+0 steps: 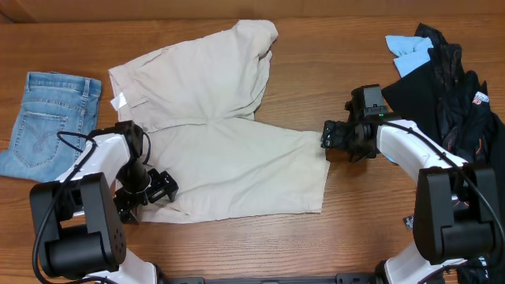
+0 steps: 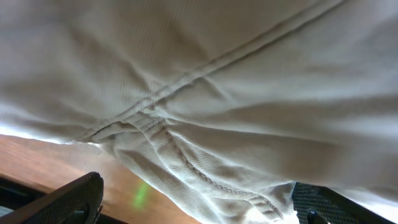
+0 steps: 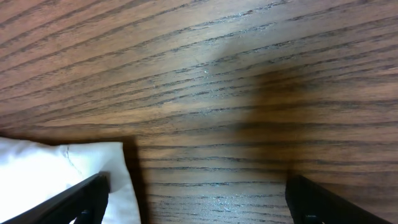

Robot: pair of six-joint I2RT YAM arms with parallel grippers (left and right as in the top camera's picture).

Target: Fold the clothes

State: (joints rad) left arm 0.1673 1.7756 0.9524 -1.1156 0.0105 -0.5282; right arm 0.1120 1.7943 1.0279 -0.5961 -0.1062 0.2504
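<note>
Right claw point(image 3: 196, 202) spread wide — wood-grain table point(image 3: 249, 93), beige shorts point(image 3: 56, 168) beside

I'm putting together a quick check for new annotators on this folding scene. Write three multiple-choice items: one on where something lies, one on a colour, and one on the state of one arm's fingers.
1. The denim shorts lie:
A) at the table's left end
B) at its right end
C) in its middle

2. The large shorts spread mid-table are:
A) black
B) beige
C) sky-blue

3. The right arm's fingers are:
A) shut on cloth
B) shut on nothing
C) open

Answers:
1 A: the overhead view shows them by the left edge, apart from the large shorts.
2 B: the cloth is pale khaki in both the overhead and left wrist views.
3 C: the right wrist view shows the fingers wide apart over bare wood, with a hem corner beside one.
</note>
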